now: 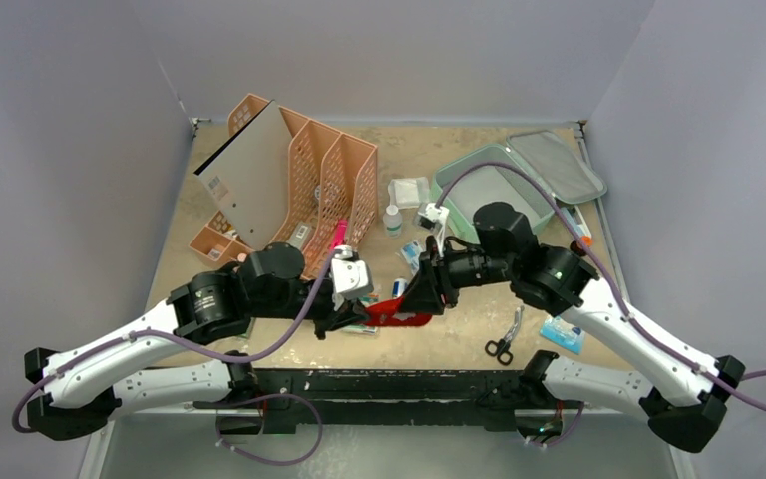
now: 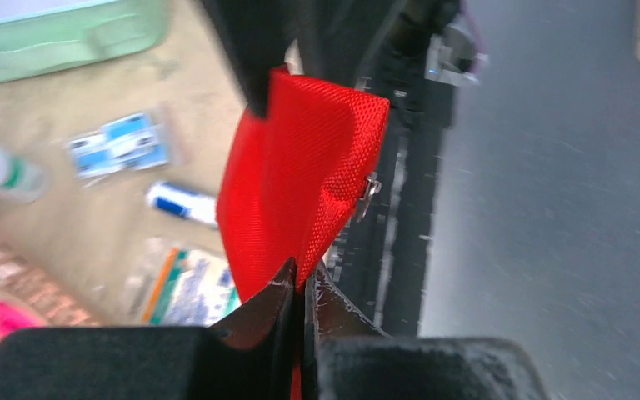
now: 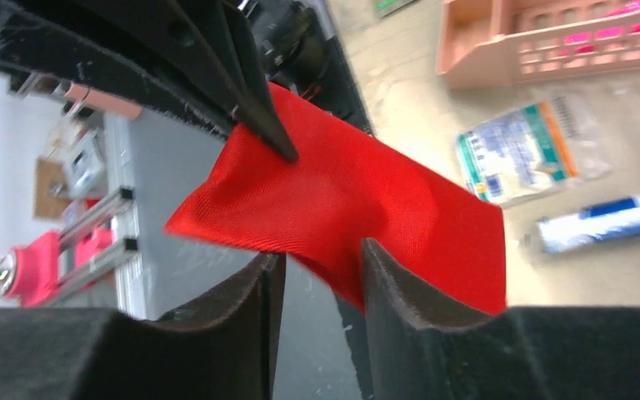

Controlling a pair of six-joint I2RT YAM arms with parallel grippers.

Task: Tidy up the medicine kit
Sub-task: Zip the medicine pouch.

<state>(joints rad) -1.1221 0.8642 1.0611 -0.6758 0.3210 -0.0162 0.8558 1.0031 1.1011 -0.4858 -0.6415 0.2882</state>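
Note:
The mint-green medicine kit (image 1: 456,175) lies open at the back right, its grey-lined lid (image 1: 559,165) flipped behind it; one corner of the kit (image 2: 58,37) also shows in the left wrist view. A red fabric pouch (image 1: 399,311) hangs between both arms above the table's front middle. My left gripper (image 2: 304,279) is shut on one edge of the red pouch (image 2: 300,183). My right gripper (image 3: 321,254) stands open, and the opposite edge of the red pouch (image 3: 358,200) dips into the gap beside one finger.
An orange mesh file rack (image 1: 299,180) with a grey folder stands at the back left. Scissors (image 1: 502,344) and a blue packet (image 1: 564,334) lie at the front right. A small bottle (image 1: 392,220), a white tube (image 2: 182,202) and flat packets (image 2: 192,287) lie under the pouch.

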